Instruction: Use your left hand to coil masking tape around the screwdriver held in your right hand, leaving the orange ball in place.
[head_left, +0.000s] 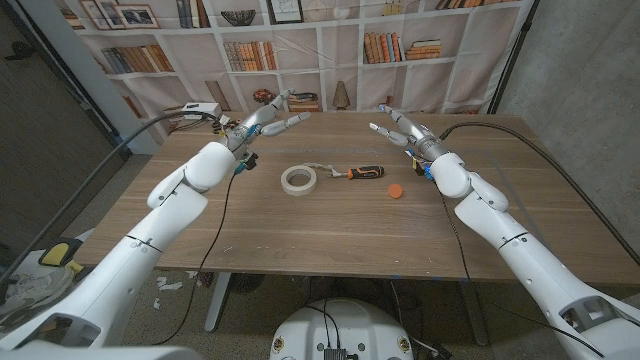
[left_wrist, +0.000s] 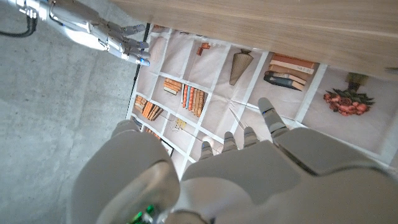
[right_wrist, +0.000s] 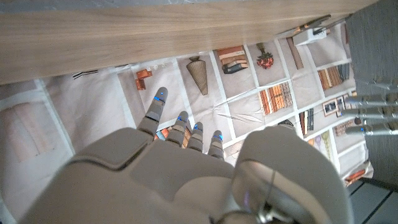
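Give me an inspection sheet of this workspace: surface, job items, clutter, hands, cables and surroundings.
Surface: wooden table, intact.
Job's things: masking tape, screwdriver and orange ball lie on the table in a row, all unheld.
Clutter: a white box at the table's far left corner.
Hands: left hand and right hand raised over the far side, fingers apart, holding nothing.
Cables: black cables run along both arms.
Surroundings: bookshelf backdrop behind, concrete wall at right.
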